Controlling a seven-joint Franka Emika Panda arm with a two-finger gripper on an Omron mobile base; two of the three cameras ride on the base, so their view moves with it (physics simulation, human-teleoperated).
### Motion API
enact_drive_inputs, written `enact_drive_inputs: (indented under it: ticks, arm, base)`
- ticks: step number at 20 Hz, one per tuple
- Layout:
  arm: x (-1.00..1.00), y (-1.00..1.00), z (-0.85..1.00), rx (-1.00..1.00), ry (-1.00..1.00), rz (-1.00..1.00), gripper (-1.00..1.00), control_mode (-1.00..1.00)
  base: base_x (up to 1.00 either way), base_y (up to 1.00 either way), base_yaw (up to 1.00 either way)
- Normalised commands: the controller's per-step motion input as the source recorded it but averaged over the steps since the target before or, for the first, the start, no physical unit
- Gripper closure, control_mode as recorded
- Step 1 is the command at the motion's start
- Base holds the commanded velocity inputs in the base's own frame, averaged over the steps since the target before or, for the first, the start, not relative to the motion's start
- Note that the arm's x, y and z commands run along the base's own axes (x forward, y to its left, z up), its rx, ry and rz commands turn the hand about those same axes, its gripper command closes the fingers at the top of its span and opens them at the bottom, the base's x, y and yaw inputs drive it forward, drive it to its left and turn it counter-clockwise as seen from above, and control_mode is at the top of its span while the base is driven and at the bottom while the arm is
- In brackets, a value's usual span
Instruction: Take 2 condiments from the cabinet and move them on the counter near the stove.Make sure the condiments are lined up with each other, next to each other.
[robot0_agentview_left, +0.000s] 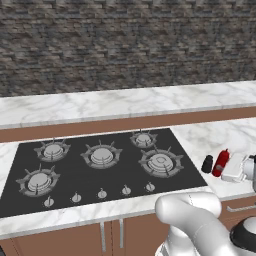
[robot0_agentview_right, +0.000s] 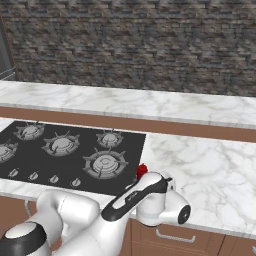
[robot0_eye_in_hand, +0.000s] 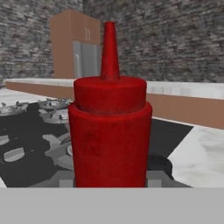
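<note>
Over on the left base view, the red squeeze bottle (robot0_agentview_left: 220, 162) stands upright on the marble counter (robot0_agentview_left: 220, 137), just right of the stove (robot0_agentview_left: 100, 167), with the little black shaker (robot0_agentview_left: 207, 163) right beside it on the stove side. The white hand (robot0_agentview_left: 240, 167) sits against the red bottle's far side.

From the right base view, the arm blocks most of it; just the red bottle's top (robot0_agentview_right: 142, 170) peeks out by the cooktop's corner (robot0_agentview_right: 135, 150).

Hand view is super close: red bottle dead centre (robot0_eye_in_hand: 109, 131), nozzle pointing up, burners behind it. The gripper looks closed down, pinching that bottle, though the fingertips themselves are hidden.
</note>
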Motion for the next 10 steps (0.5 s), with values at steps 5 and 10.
enact_drive_inputs:
  ticks: [5, 10]
  arm:
    - [0.15, -0.09, -0.13, 0.00, 0.00, 0.00, 1.00, -1.00]
    - [0.13, -0.04, -0.12, 0.00, 0.00, 0.00, 1.00, -1.00]
  base:
    - [0.00, 0.00, 0.00]
    - [0.00, 0.00, 0.00]
